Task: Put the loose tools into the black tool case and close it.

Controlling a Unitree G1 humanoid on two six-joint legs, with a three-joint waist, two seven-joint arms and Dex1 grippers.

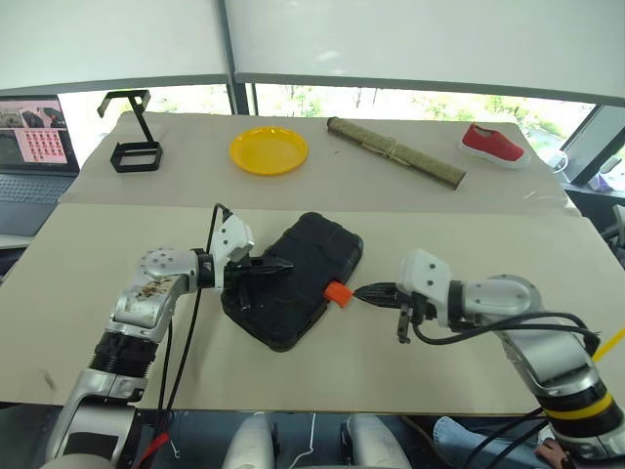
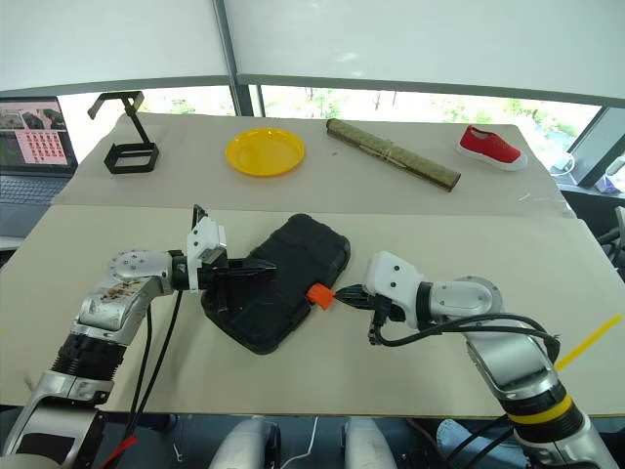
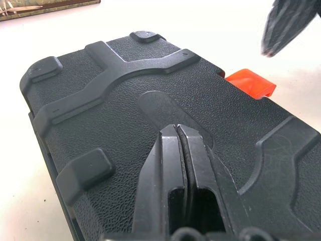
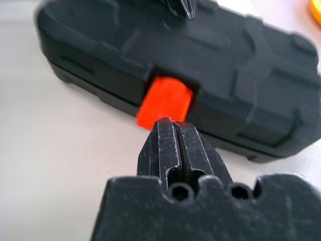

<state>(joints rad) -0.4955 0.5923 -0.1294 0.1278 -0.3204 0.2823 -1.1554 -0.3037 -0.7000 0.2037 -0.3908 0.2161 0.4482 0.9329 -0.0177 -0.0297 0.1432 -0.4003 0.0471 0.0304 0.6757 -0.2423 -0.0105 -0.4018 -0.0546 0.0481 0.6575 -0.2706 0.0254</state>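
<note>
Black tool case (image 1: pixel 296 279) sits closed mid-tabletop; I've got my left pincer (image 1: pixel 276 265) pinched empty on the lid, right pincer (image 1: pixel 363 291) empty, tips together at the orange latch (image 1: pixel 338 292). Push it straight in, lid pinned.

The near table (image 1: pixel 410 376) is occupied mid-span by the closed black tool case (image 1: pixel 303 269), set slantwise. Its top is covered by the left gripper (image 1: pixel 278 265), fingers pressed together; its orange latch (image 1: pixel 337 292) side is blocked by the right gripper (image 1: pixel 363 292), likewise closed. Bare surface is left on both flanks. Beyond it, a wire stand (image 1: pixel 135 147), yellow plate (image 1: pixel 269 150), rolled mat (image 1: pixel 395 151) and red shoe (image 1: pixel 493 145) are spread well apart.
</note>
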